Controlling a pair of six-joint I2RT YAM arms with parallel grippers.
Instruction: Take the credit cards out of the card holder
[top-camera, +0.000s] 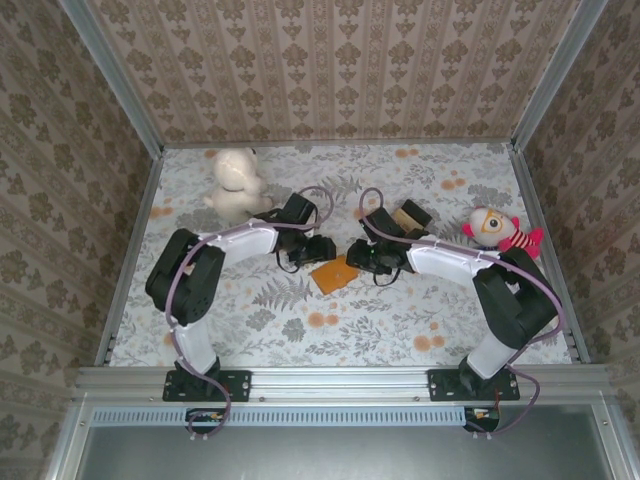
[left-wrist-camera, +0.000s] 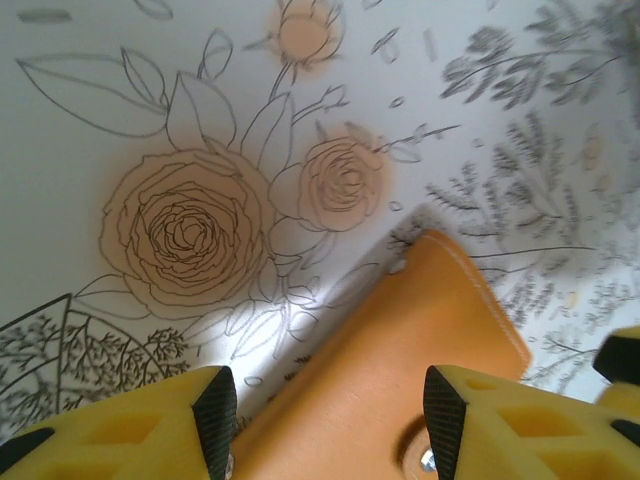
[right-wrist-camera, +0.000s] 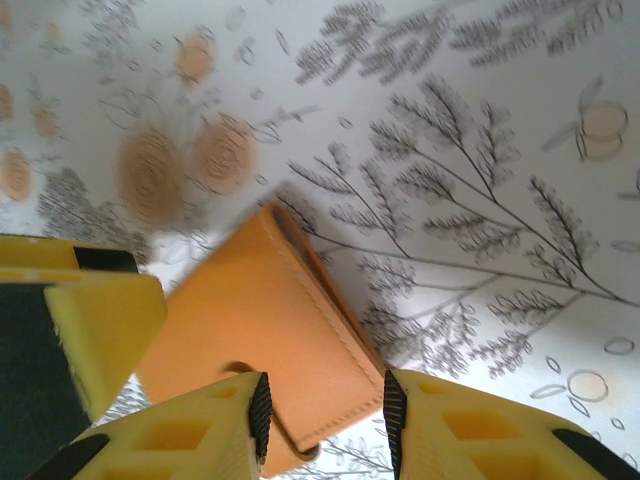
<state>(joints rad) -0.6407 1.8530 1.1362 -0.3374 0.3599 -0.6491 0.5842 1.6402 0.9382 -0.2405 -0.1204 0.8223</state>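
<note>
Orange-tan card holder (top-camera: 334, 274) flat on floral table (top-camera: 400, 325), left fingers (left-wrist-camera: 216, 408) and right fingers (right-wrist-camera: 260, 412) parted astride it, gripping nothing.

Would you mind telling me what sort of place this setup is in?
Likely a staged robot test cell, not a real room: wallpapered panels held in a metal frame, enclosing a floral-print table.
</note>
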